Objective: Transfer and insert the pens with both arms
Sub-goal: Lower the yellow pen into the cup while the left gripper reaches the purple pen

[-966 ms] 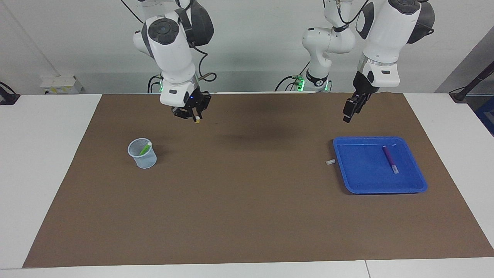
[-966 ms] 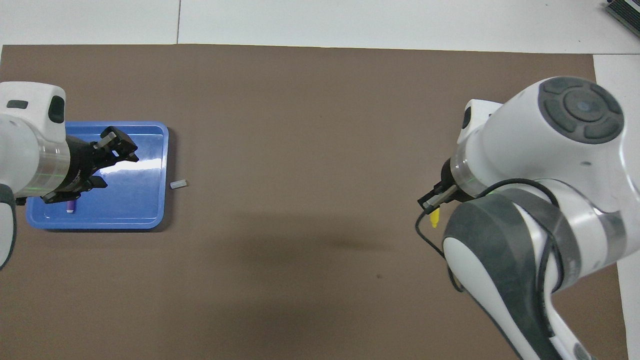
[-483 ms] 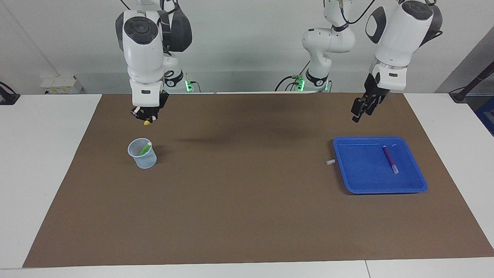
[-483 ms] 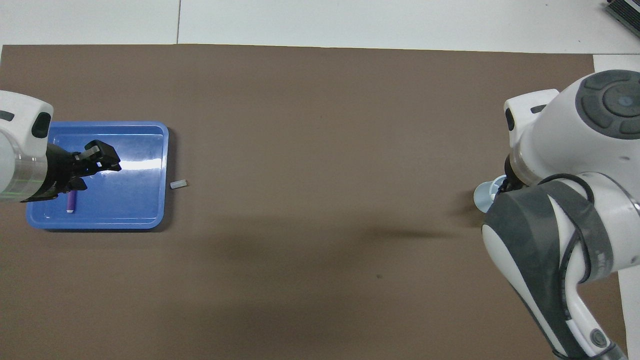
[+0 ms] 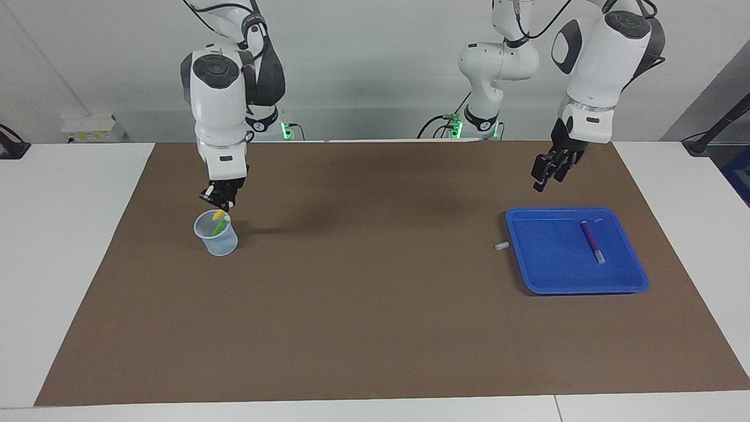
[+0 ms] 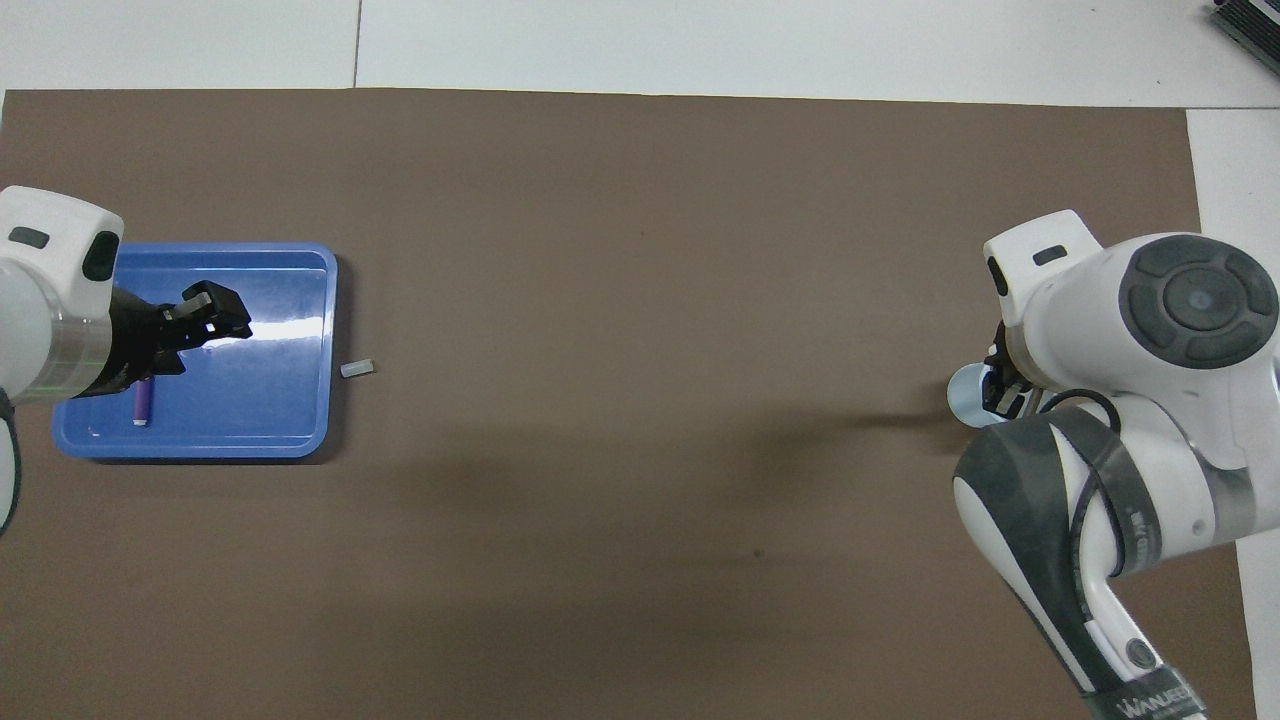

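My right gripper (image 5: 220, 204) is shut on the yellow pen (image 5: 219, 215) and holds it just over the clear cup (image 5: 217, 240), the pen's lower end at the cup's mouth. A green pen (image 5: 221, 227) leans inside that cup. In the overhead view the right arm hides most of the cup (image 6: 962, 394). The purple pen (image 5: 592, 241) lies in the blue tray (image 5: 545, 275), and shows there from overhead too (image 6: 142, 403). My left gripper (image 5: 541, 176) hangs open and empty in the air over the tray.
A tiny whitish loose cap (image 5: 501, 246) lies on the brown mat beside the tray, toward the middle of the table. The brown mat (image 5: 375, 316) covers most of the white table.
The right gripper swung with the yellow pen from the middle toward its own end of the table and came down to the cup's mouth. The left gripper shifted slightly above the tray.
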{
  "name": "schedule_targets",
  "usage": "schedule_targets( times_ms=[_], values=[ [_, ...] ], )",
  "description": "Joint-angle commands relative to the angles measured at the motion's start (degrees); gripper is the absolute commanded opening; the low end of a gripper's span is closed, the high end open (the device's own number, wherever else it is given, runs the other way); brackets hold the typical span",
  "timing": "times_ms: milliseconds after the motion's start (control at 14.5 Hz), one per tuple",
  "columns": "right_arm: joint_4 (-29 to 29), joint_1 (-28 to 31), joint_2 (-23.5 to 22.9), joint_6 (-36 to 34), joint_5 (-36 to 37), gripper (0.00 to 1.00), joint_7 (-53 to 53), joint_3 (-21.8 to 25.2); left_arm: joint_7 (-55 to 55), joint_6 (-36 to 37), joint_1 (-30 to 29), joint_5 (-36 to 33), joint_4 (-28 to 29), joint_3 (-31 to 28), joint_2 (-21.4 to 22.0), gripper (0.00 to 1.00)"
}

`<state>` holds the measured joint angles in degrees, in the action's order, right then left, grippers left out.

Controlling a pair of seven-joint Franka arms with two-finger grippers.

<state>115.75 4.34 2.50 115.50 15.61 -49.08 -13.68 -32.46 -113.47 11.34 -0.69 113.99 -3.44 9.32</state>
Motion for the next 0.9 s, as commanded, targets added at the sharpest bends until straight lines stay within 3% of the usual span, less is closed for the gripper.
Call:
schedule_targets(
  times_ms=[0,828],
  values=[
    [4.7,2.9,2.5,5.0,1.3,0.00,-4.3,-0.6,0.9,-3.1,0.0,-0.1,3.3,0.3,1.7,0.71],
    [8.1,4.3,2.5,6.3,0.4,0.00,-1.6,-0.7,1.0,-4.0,0.1,-0.1,3.8,0.3,1.4,0.71]
  ],
)
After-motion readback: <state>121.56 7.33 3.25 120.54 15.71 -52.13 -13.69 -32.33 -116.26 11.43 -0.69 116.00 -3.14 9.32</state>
